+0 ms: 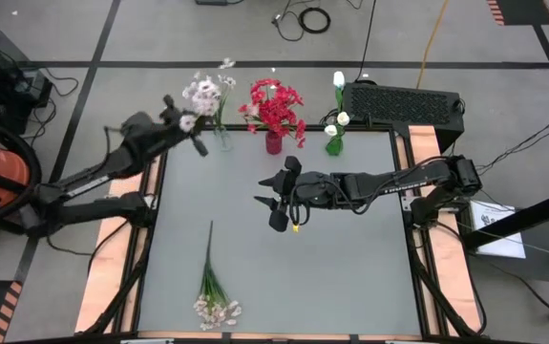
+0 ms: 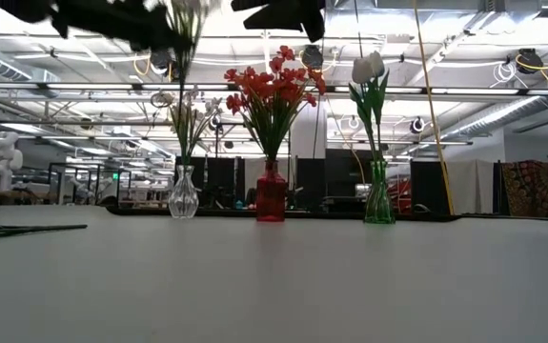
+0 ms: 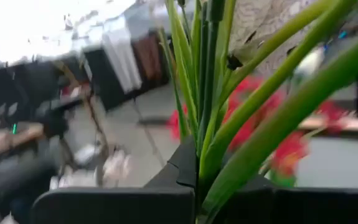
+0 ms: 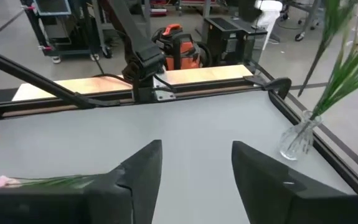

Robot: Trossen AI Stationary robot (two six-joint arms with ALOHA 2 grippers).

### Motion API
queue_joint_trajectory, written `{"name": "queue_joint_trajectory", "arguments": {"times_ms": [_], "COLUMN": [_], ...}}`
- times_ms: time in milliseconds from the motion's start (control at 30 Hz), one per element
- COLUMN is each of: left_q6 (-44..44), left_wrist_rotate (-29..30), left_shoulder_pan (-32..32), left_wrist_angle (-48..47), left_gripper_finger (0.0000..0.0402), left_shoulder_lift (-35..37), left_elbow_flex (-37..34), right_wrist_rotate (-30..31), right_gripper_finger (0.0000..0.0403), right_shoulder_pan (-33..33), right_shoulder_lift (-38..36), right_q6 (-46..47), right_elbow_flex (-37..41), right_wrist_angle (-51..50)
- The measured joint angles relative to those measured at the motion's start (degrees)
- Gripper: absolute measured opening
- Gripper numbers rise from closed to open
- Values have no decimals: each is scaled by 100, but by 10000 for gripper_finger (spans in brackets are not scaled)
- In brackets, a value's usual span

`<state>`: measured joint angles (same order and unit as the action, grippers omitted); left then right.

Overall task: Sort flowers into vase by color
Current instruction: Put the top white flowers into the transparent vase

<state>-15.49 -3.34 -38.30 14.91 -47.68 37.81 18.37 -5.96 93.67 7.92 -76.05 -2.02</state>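
My left gripper is at the table's far left corner, shut on a pale pinkish-white flower with long green leaves. It is next to the clear vase, which holds pale blossoms. To the right along the far edge stand the red vase with red flowers and the green vase with white tulips. My right gripper hovers open over the table's middle, with nothing between its fingers. Another pale bunch lies flat near the front edge. My left gripper pinches the flower's green stem and leaves between its two shut fingers, which come in about level from the table's left. The flower stands roughly upright across the fingers, lifted clear of the table. In the low view its stem hangs above the clear vase.
A dark box sits behind the table's far right corner. Wooden strips run along the left and right sides. The grey tabletop is bare between the lying bunch and the right edge.
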Motion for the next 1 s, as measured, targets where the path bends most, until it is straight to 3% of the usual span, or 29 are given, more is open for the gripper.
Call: {"name": "queue_joint_trajectory", "arguments": {"times_ms": [233, 833, 1000], "left_q6": [154, -5, 267], "left_wrist_rotate": [-1073, -1155, -1494], "left_shoulder_pan": [-741, -1091, -1081], "left_wrist_angle": [466, 893, 943], "left_gripper_finger": [13, 17, 17], "left_shoulder_lift": [-1092, -1762, -1677], "left_elbow_flex": [99, 106, 108], "right_wrist_rotate": [-2, -26, -25], "right_gripper_finger": [185, 185, 185], "right_shoulder_pan": [85, 105, 105], "right_shoulder_lift": [0, 0, 0], "right_q6": [0, 46, 46], "right_elbow_flex": [2, 4, 4], "right_wrist_angle": [-119, -297, -296]}}
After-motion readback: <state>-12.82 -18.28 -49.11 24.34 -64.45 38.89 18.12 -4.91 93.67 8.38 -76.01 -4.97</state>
